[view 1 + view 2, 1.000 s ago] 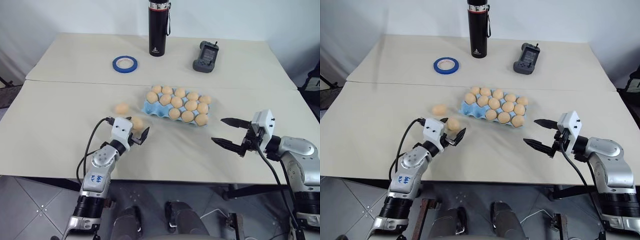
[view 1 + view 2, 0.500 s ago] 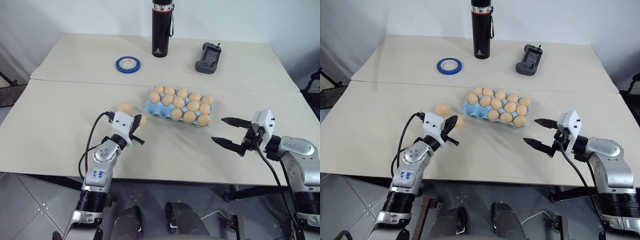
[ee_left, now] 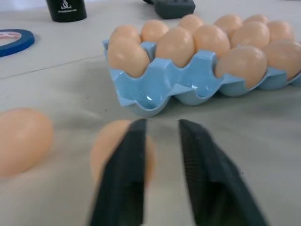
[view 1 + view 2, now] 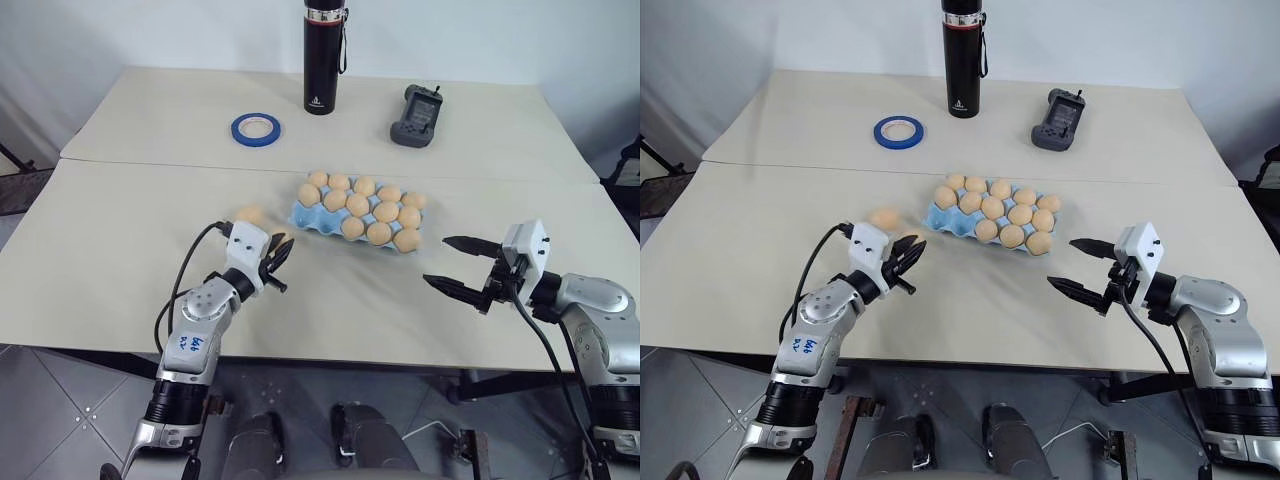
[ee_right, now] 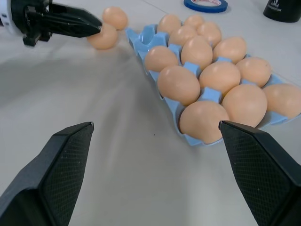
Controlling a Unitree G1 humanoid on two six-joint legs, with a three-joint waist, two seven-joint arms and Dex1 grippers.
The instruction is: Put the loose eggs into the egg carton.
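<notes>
The light blue egg carton (image 4: 298,214) sits mid-table, holding several eggs, with bare cups at its near left corner (image 3: 149,98). Two loose eggs lie on the table to its left: one (image 4: 250,214) farther out, the other (image 3: 109,147) right by my left gripper (image 4: 284,266). That gripper's fingers are parted a little, with nothing between them. The nearer egg sits just outside one finger (image 3: 126,160), partly hidden by it. My right gripper (image 4: 436,260) hangs wide open and empty to the right of the carton, above the table.
At the back of the table stand a black bottle (image 4: 322,55), a blue tape ring (image 4: 255,127) and a dark handheld controller (image 4: 413,113). A seam runs across the table behind the carton. The table's front edge is close under both arms.
My left gripper was open around the near egg, snapped shut beside it, and has now parted slightly. Both loose eggs stay on the table. The right arm has kept still.
</notes>
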